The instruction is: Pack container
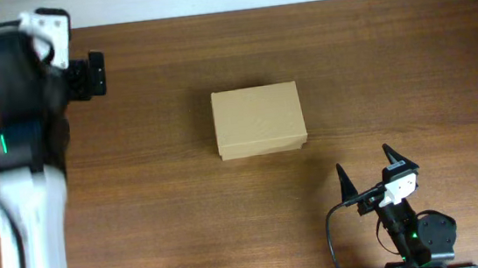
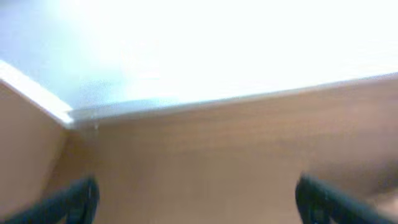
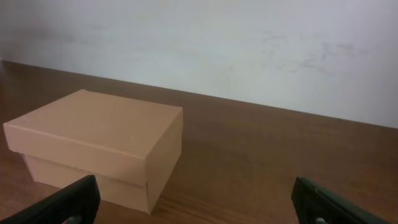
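Note:
The container point(image 1: 259, 121) is a tan cardboard box standing at the middle of the table with its lid shut. It also shows at the left of the right wrist view point(image 3: 93, 143). My right gripper point(image 1: 370, 170) is open and empty, low at the front right, apart from the box and pointing toward it; its fingers point(image 3: 196, 202) sit wide apart. My left gripper point(image 1: 97, 74) is raised at the far left back, well away from the box. Its fingers point(image 2: 198, 202) are wide apart with nothing between them. The left wrist view is blurred and the box is out of it.
The brown wooden table point(image 1: 408, 65) ends at a white wall point(image 3: 249, 43) along the back. A black cable point(image 1: 331, 239) loops beside the right arm's base at the front edge. The left arm's white and black body point(image 1: 18, 173) covers the left side.

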Robot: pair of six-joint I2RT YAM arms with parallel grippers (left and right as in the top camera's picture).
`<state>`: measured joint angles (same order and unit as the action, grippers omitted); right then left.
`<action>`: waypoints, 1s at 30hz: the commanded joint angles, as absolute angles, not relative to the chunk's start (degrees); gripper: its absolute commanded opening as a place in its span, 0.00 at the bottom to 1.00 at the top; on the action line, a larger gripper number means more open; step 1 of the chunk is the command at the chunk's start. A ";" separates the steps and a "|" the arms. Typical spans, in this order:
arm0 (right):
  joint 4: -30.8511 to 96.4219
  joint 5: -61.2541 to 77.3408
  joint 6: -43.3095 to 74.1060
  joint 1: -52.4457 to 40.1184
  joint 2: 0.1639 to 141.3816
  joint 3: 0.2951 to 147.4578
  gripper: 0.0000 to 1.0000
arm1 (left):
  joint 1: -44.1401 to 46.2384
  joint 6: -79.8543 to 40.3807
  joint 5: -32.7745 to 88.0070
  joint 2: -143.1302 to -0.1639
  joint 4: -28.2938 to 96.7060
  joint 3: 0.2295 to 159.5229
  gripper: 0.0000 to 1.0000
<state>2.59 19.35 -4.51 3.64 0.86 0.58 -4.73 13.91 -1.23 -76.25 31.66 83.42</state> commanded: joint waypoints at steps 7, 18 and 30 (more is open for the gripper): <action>2.87 18.83 -4.03 3.29 0.73 0.32 0.99 | -3.77 14.37 11.75 -47.40 7.14 38.13 1.00; 2.87 18.83 -4.03 3.29 0.73 0.32 0.99 | -3.75 14.33 14.46 -21.41 6.42 11.88 1.00; 2.87 18.83 -4.03 3.29 0.73 0.32 0.99 | -3.75 14.37 15.68 -6.52 6.00 2.28 1.00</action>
